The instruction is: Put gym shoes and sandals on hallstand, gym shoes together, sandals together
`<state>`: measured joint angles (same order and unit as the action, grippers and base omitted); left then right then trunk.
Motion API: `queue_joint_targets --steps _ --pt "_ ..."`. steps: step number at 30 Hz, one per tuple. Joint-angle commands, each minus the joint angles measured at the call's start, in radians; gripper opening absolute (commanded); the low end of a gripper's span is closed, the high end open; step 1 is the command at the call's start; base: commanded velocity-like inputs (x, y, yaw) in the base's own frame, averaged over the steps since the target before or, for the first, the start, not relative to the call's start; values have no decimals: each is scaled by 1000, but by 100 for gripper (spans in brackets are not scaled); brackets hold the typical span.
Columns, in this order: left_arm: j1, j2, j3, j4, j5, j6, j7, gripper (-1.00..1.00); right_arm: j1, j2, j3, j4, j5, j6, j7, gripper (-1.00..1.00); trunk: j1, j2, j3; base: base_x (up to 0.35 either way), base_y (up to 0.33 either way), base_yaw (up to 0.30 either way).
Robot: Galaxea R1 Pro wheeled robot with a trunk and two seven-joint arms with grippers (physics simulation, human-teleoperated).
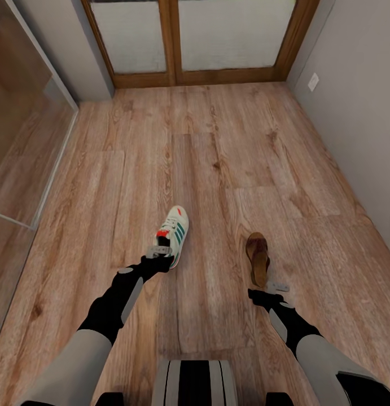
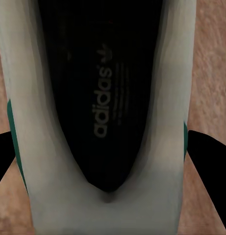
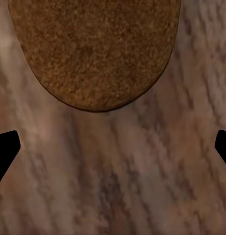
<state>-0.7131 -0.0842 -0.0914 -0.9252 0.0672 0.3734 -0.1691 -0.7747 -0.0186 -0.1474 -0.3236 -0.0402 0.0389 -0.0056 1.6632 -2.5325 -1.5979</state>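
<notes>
One white gym shoe (image 1: 175,230) with green stripes and a red-orange tongue lies on the plank corridor floor (image 1: 217,141). My left gripper (image 1: 161,251) sits at its heel. In the left wrist view the shoe's heel and dark insole (image 2: 105,98) lie between the black fingers (image 2: 211,171), which press against both sides. A brown sandal (image 1: 257,256) lies to the right, toe pointing away. My right gripper (image 1: 272,289) hovers just behind its heel, open, with the tan footbed (image 3: 95,49) ahead of the spread fingertips (image 3: 5,147). The other shoe, the other sandal and the hallstand are out of view.
A wooden double door (image 1: 175,39) with frosted panels closes the far end. A grey wall with an outlet (image 1: 313,82) runs along the right. A wood and glass panel (image 1: 25,129) lines the left. My base (image 1: 195,383) shows at the bottom edge.
</notes>
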Motion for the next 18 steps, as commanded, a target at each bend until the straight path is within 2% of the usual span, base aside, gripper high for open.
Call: queue_joint_targets --steps 1,18 --pt "0 0 -4 -1 7 7 -1 -100 0 0 -1 -2 -4 4 -1 100 0 0 -1 0 0 0" --pt "0 0 -19 -1 8 5 -1 -100 0 0 -1 -2 -4 4 -1 100 0 0 -1 24 0 0"
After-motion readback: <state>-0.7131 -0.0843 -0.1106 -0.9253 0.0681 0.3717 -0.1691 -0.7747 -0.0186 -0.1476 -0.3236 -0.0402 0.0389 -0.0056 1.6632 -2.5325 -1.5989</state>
